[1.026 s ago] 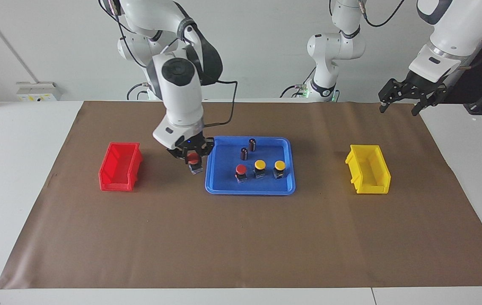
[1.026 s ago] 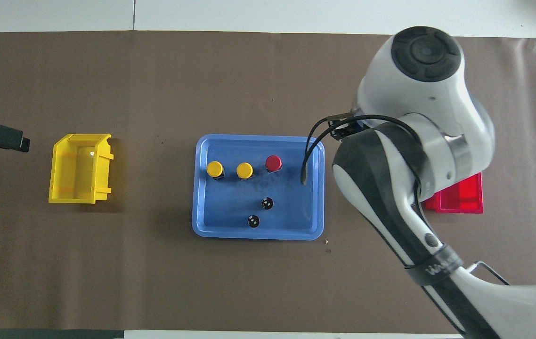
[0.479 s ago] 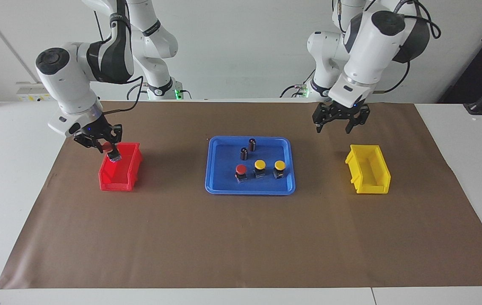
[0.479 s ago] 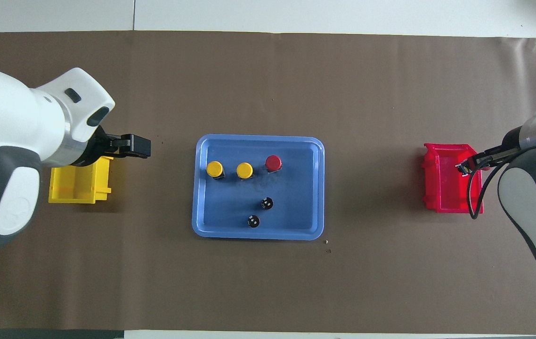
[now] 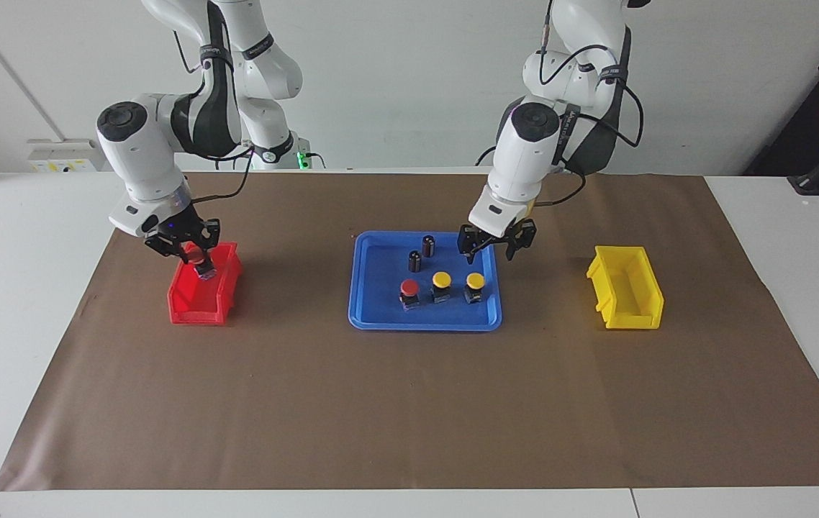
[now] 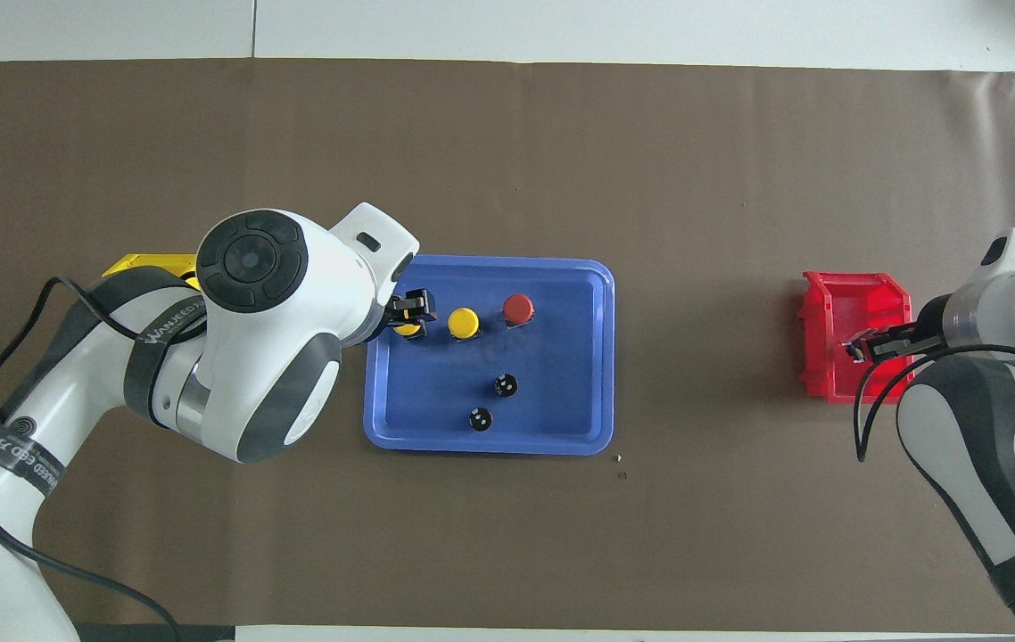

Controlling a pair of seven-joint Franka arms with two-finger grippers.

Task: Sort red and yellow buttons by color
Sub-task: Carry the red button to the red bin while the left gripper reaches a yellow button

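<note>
My white arm shells point(image 5: 154, 155) look glossy plastic; the blue tray point(image 5: 381, 316) smooth plastic; the brown table cover point(image 5: 409, 403) matt paper.

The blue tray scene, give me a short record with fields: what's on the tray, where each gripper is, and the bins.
tray: one red button, two yellow buttons, two dark cylinders
right gripper: over the red bin, shut on a red button
left gripper: open, over the tray's edge beside a yellow button
yellow bin: nothing visible inside
</note>
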